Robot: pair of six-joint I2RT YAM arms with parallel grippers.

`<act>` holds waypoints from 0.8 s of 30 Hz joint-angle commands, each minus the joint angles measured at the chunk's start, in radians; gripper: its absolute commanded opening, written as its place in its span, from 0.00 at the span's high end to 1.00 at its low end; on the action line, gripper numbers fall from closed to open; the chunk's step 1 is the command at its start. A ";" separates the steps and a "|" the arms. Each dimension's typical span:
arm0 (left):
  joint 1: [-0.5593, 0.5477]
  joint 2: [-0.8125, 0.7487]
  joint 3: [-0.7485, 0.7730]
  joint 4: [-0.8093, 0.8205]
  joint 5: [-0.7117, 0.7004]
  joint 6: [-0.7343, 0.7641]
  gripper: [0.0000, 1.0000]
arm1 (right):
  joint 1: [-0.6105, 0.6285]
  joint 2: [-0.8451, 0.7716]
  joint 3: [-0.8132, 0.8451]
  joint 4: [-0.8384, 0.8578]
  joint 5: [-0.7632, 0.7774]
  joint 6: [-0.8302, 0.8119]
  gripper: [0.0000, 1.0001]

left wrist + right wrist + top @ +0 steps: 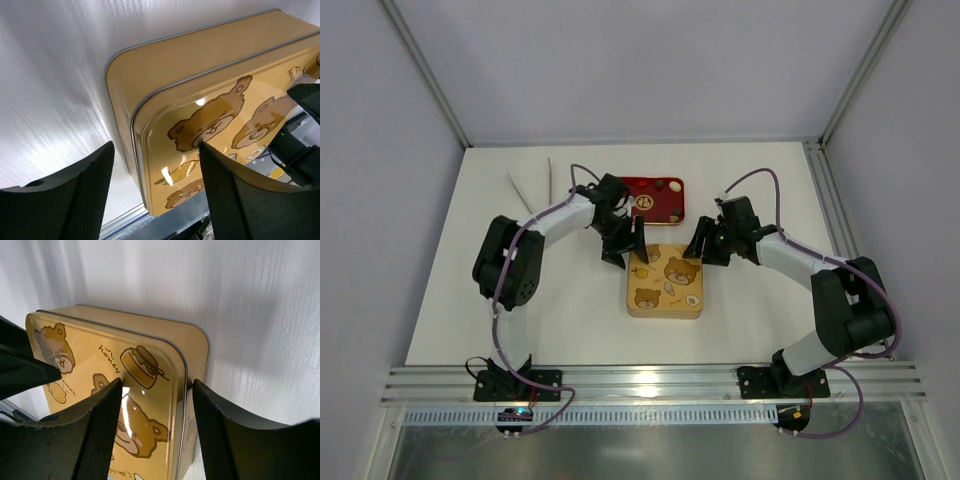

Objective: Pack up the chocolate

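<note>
Jaws stood wide on left gripper (155, 150) and right gripper (156, 385), each over a bear tin (665, 290) corner, maybe touching, so both needed to push down evenly.

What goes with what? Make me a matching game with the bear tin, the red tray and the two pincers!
1 bear tin
2 red tray
3 left pincer
4 right pincer

A open, over the tin's right edge
B gold, lid shut
C open, over the tin's left edge
D beyond the tin, farther from the arms

Pairs: 1-B, 2-D, 3-C, 4-A
</note>
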 commanded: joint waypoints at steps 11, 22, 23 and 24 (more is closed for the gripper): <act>0.005 -0.071 -0.294 0.183 -0.027 -0.098 0.40 | -0.005 0.020 -0.027 -0.013 0.055 -0.025 0.36; 0.002 -0.138 -0.429 0.295 0.000 -0.147 0.40 | -0.003 0.012 -0.027 -0.018 0.061 -0.030 0.38; 0.002 -0.148 -0.419 0.294 0.000 -0.141 0.39 | -0.003 0.008 -0.021 -0.024 0.065 -0.033 0.38; 0.003 -0.154 -0.409 0.274 -0.001 -0.136 0.39 | -0.003 0.001 -0.005 -0.041 0.070 -0.036 0.37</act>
